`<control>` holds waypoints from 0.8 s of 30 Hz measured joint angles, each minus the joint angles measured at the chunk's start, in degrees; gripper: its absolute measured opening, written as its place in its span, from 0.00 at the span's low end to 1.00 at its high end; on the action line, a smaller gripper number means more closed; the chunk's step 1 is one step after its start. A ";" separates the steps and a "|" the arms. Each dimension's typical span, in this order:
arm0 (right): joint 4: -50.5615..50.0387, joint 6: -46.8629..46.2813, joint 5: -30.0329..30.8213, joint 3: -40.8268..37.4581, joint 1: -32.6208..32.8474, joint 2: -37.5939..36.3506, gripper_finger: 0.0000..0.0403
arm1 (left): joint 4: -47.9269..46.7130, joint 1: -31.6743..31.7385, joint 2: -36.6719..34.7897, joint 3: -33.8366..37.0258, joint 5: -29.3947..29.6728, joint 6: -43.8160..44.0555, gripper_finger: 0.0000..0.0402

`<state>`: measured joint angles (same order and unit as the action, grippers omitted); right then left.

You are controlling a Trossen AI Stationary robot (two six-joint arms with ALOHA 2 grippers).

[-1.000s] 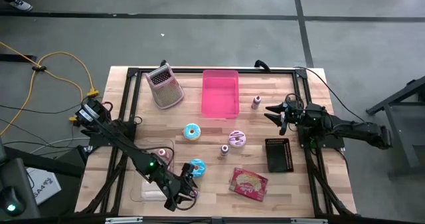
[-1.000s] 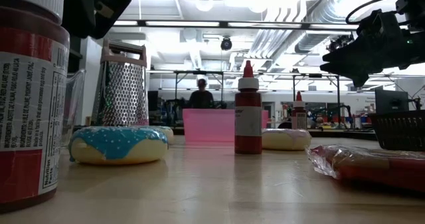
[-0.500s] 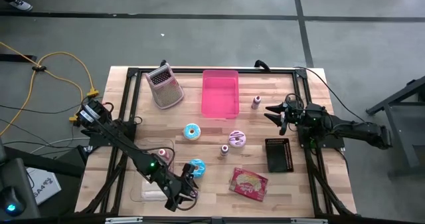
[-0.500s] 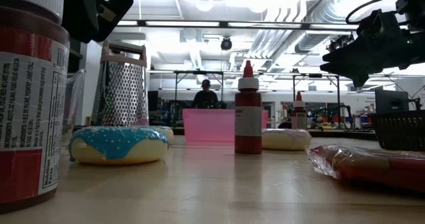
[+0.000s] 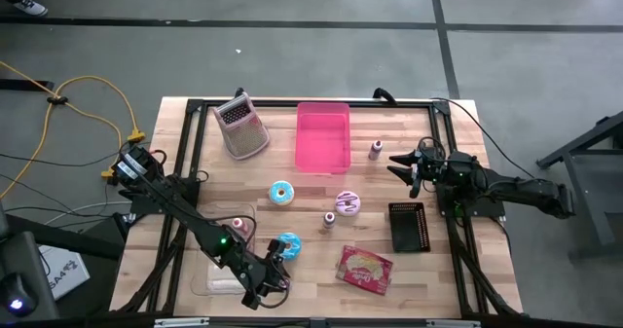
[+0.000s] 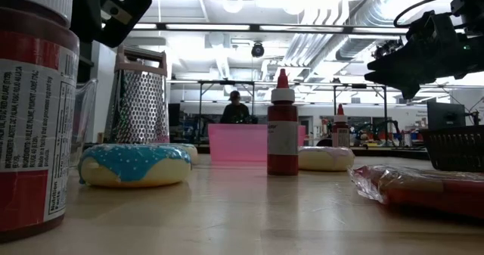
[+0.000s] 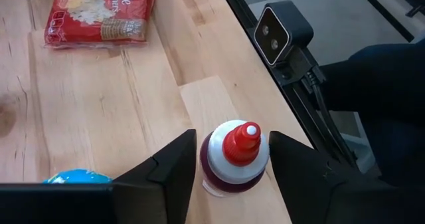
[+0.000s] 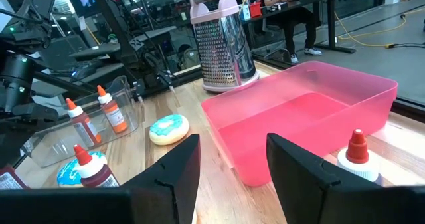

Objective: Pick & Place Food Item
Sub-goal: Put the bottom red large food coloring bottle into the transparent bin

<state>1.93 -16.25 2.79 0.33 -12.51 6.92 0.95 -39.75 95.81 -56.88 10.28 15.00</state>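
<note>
While I watch from the remote desk, status reads:
L gripper [image 7: 232, 159]: at the table's [image 5: 458, 153] near edge, fingers [image 7: 174, 159] apart, one each side of a red-capped bottle [image 7: 234, 156]; can't tell if they touch it.
Bottle: upright, close to the table edge, just beside the blue donut [image 5: 289, 245].
R gripper [image 5: 401, 167]: waits raised at the right side, fingers [image 8: 174, 167] apart, nothing between them.
Snack bag [image 5: 365, 269]: flat on the table, right of the blue donut.
Pink bin [image 5: 322, 135]: far-centre, grater [image 5: 240, 126] left of it.
Other donuts: blue-ringed one [image 5: 281, 194] and pink one [image 5: 348, 203] mid-table.
Black basket [image 5: 408, 227]: right of the pink donut.
</note>
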 joint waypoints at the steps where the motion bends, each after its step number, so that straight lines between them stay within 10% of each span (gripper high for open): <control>1: 0.00 0.00 0.02 0.00 0.00 0.00 0.40 | 0.00 0.00 0.00 0.00 0.00 -0.02 0.43; 24: 0.00 0.00 0.01 0.00 0.00 0.00 0.40 | -0.02 0.02 0.00 0.00 0.39 0.00 0.30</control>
<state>1.93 -16.25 2.80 0.33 -12.52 6.92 0.93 -39.72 95.81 -56.88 10.68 15.00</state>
